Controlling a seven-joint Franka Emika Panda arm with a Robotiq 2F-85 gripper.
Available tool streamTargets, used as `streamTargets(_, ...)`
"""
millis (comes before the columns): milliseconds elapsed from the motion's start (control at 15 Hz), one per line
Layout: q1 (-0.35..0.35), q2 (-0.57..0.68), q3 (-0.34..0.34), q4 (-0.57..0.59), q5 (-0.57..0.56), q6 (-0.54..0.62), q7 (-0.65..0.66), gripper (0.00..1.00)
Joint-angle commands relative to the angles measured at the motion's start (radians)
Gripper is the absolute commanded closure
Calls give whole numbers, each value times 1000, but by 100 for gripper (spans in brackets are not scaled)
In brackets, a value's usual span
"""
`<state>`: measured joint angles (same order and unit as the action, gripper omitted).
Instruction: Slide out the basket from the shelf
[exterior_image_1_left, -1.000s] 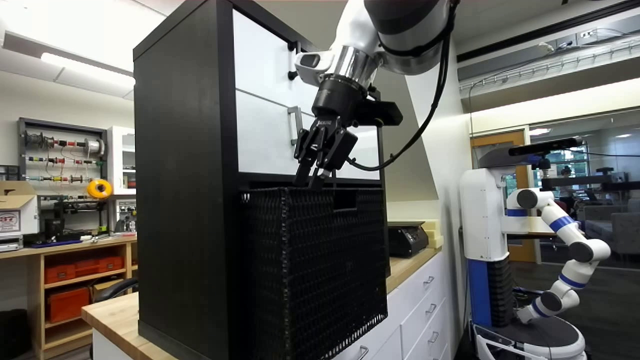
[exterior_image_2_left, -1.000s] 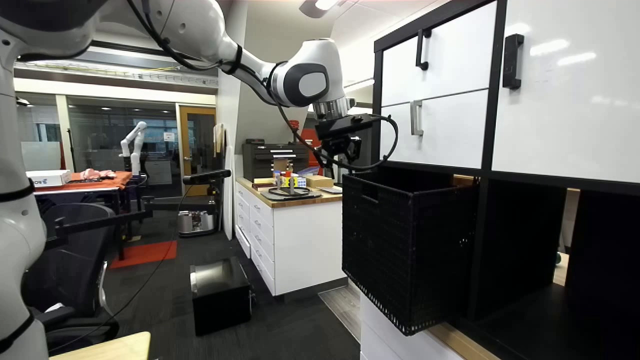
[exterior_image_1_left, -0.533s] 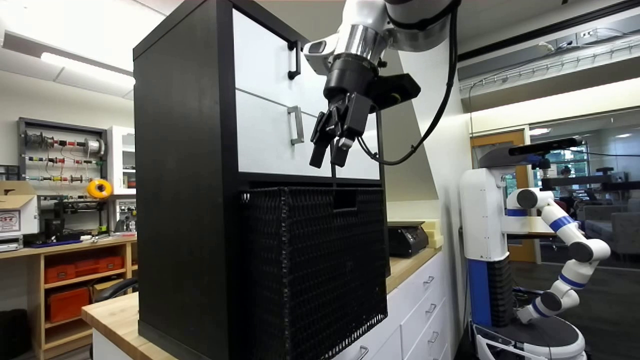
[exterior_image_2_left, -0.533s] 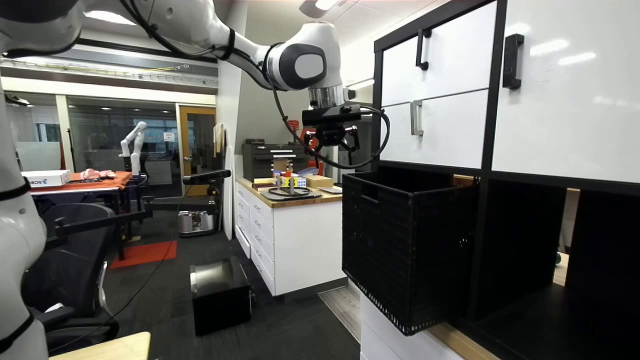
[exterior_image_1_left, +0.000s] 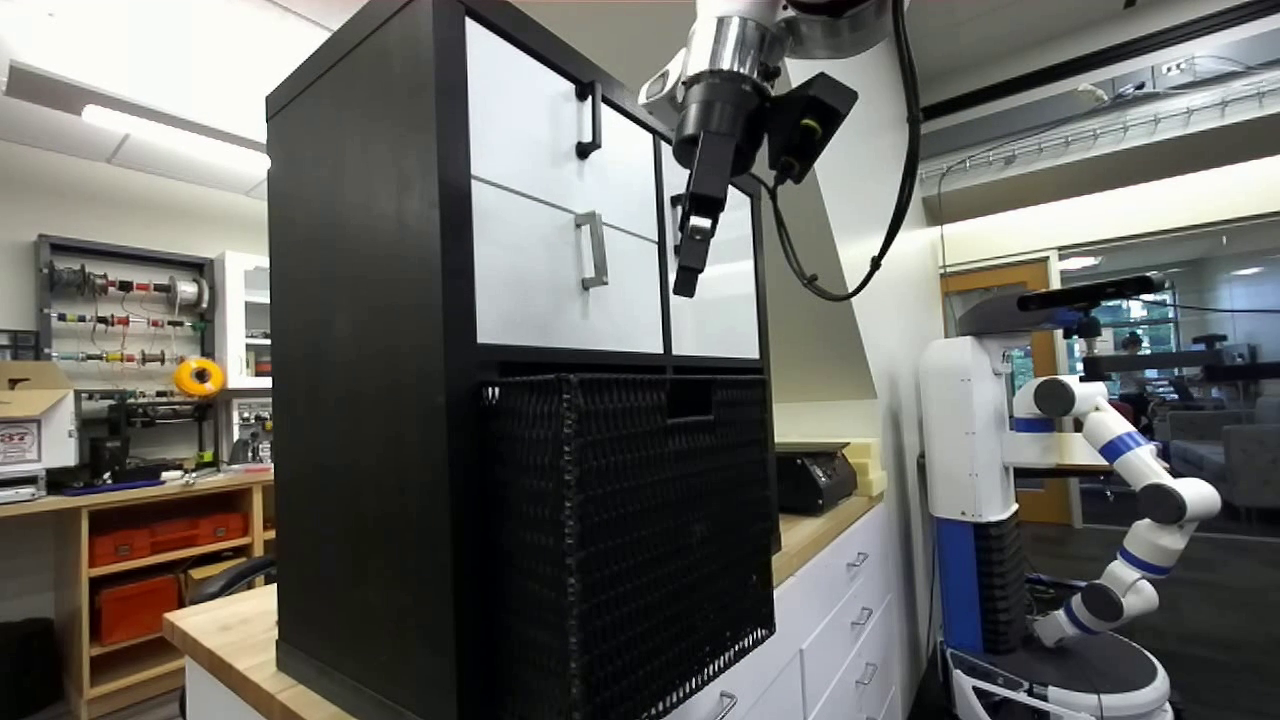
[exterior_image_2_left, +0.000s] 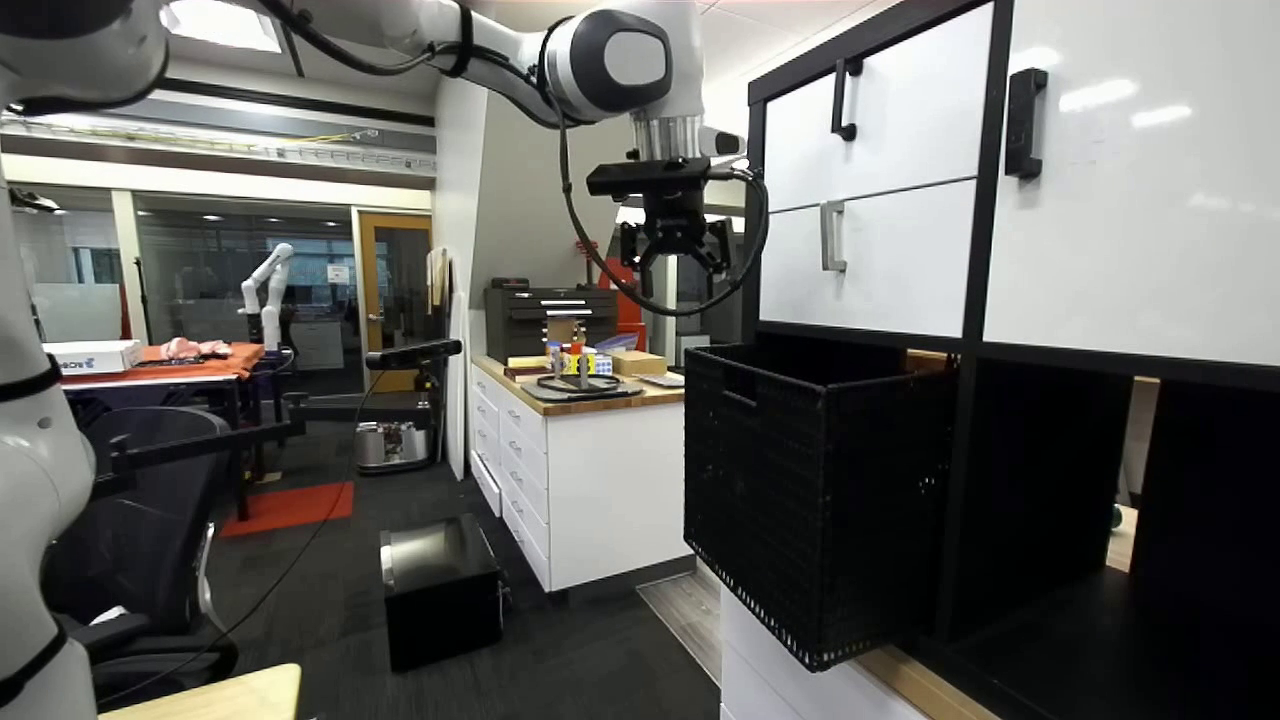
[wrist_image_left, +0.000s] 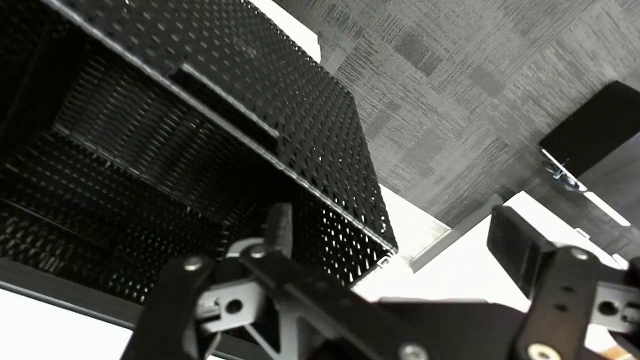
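The black woven basket (exterior_image_1_left: 670, 540) juts out of the lower compartment of the tall black shelf (exterior_image_1_left: 360, 350) in both exterior views. Its rear end still sits inside the compartment, and a slot (exterior_image_2_left: 740, 382) is cut near the top of its front. Above the basket, clear of its rim, hangs my gripper (exterior_image_2_left: 682, 278), in front of the plane of the white drawer fronts. Looking down in the wrist view, I see the basket's open top and ribbed inner walls (wrist_image_left: 125, 140). The fingers (wrist_image_left: 515, 250) stand wide apart with nothing held between them.
Handles, among them a grey one (exterior_image_1_left: 593, 250), protrude from the white fronts close to the gripper. White base drawers (exterior_image_1_left: 865, 620) lie beneath the shelf. A black box (exterior_image_2_left: 440, 590) stands on the floor. Another robot (exterior_image_1_left: 1000, 480) stands farther off.
My gripper has risen from the basket's rim and moved away from it, turning as it went, and its fingers have spread wider. The basket has stayed where it was.
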<state>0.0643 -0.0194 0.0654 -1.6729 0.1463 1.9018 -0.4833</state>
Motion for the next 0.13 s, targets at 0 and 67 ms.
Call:
streamTargets(0, 1, 2, -2, 5, -1, -5, 8, 0)
streamTargets(67, 2, 3, -2, 5, -1, -4, 7, 0)
